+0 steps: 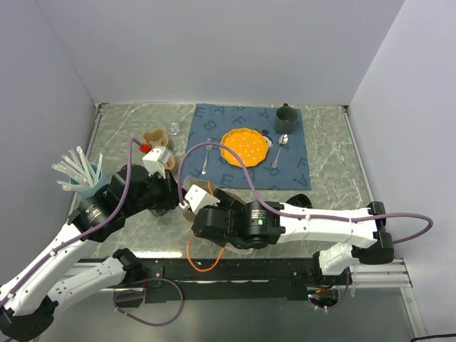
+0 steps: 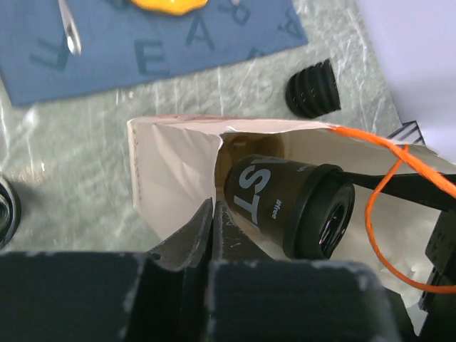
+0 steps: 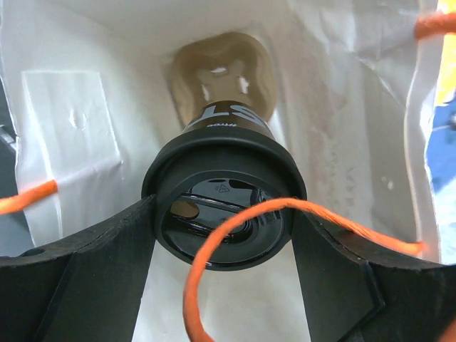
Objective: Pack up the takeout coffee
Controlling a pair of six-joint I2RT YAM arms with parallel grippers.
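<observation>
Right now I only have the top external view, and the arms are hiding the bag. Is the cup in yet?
Observer: Partly. The right wrist view shows the cup base-first inside the white paper bag, with the right gripper clamped on its rim.
Operator: Left arm doing anything?
Observer: Left gripper looks shut on the bag's mouth edge, going by its wrist view.
Operator: Anything snagging?
Observer: The bag's orange handle cord loops across the cup's wide end.

The mouth of the paper bag (image 2: 171, 164) is being filled by the takeout coffee cup (image 3: 222, 178) and the right gripper (image 3: 224, 231), and crossed by an orange cord handle (image 3: 189, 285). Beyond the bag, bare tabletop (image 2: 78, 149) is being left passable toward a ribbed black lid (image 2: 313, 89).
</observation>
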